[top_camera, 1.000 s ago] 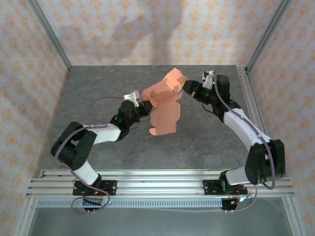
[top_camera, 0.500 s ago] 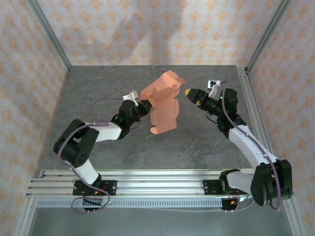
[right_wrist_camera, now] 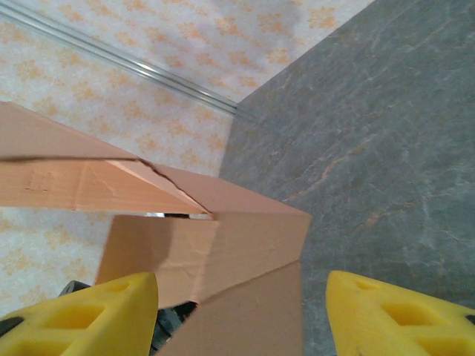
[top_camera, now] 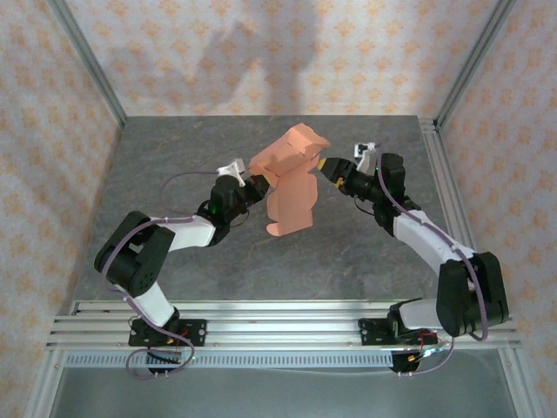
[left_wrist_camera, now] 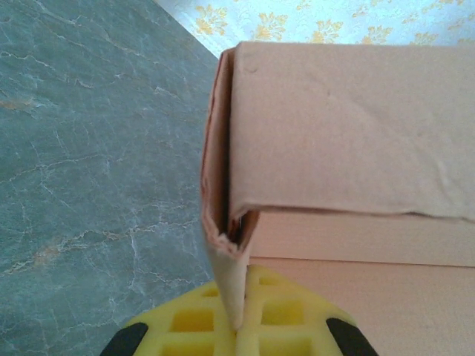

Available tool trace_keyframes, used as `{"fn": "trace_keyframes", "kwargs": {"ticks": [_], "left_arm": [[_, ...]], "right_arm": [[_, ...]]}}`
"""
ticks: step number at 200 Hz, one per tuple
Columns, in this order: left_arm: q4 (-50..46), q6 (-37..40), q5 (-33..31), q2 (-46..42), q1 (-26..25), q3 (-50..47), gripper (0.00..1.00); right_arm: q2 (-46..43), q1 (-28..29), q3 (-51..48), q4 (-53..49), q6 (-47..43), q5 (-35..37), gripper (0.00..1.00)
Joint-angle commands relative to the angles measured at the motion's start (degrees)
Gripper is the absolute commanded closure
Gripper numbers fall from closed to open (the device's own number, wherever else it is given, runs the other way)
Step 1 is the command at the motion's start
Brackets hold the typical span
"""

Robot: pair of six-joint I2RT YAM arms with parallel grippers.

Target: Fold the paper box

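The paper box (top_camera: 291,174) is salmon-orange card, partly folded, held up above the grey table (top_camera: 174,157) with a long flap hanging down. My left gripper (top_camera: 256,185) is shut on a flap at its left edge. In the left wrist view the yellow fingers (left_wrist_camera: 185,326) pinch that thin flap at the gripper (left_wrist_camera: 237,326), and the box (left_wrist_camera: 349,126) spreads above. My right gripper (top_camera: 328,165) stands open just at the box's right side. In the right wrist view its gripper (right_wrist_camera: 241,315) straddles a box corner (right_wrist_camera: 245,252) without touching it.
Patterned walls enclose the table on three sides, with metal posts (top_camera: 87,61) at the back corners. A metal rail (top_camera: 439,174) runs along the right edge, and aluminium rails (top_camera: 278,322) carry the arm bases at the front.
The right gripper pulled back from the box's right side, then came in close to it again. The left gripper kept hold, and the box barely shifted.
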Motion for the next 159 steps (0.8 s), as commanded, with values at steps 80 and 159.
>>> {"fn": "trace_keyframes", "kwargs": {"ticks": [80, 159], "left_arm": [[-0.3, 1.9, 1.3, -0.9, 0.2, 1.7, 1.00], [-1.0, 2.3, 0.3, -1.1, 0.2, 1.5, 1.00]], "right_arm": [[5.9, 3.8, 6.0, 0.5, 2.7, 1.4, 0.63], [5.3, 4.1, 6.8, -8.7, 2.8, 5.6, 1.00]]}}
